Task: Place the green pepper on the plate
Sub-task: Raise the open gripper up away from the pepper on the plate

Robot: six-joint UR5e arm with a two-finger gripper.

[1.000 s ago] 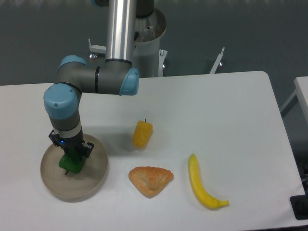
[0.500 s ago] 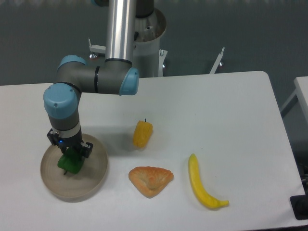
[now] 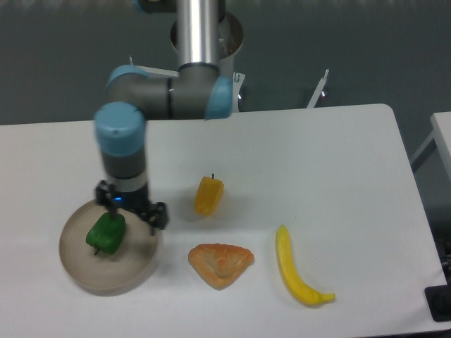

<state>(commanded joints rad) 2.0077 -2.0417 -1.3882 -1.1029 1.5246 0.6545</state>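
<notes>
- The green pepper (image 3: pixel 106 234) was small, glossy and bright green, with a lumpy body, and it sat inside the plate (image 3: pixel 135 273), toward the plate's upper left part.
- The plate was round, shallow and matte beige-tan with a low rim, the widest thing on the tabletop (image 3: pixel 310 162).
- My end effector (image 3: pixel 132 210) hung over the plate's upper right rim, just to the right of the pepper and not gripping it; the pepper lay free beside my left finger.
- My fingers stood apart, one dark tip near the pepper and the other out past the plate's right edge, with nothing between them.
- To the right of my end effector, near but apart, lay the yellow pepper (image 3: pixel 208 195), on its side with its short stem pointing to the back.
- Below and to the right lay a triangular pastry (image 3: pixel 220 263), just beside the plate's right rim without touching it.
- Farther right lay a banana (image 3: pixel 296 276), curved, well apart from me.
- The plate sat near the tabletop's front left corner area; the tabletop's wide white surface stretched far to my right and behind, up to its rounded far corner.
</notes>
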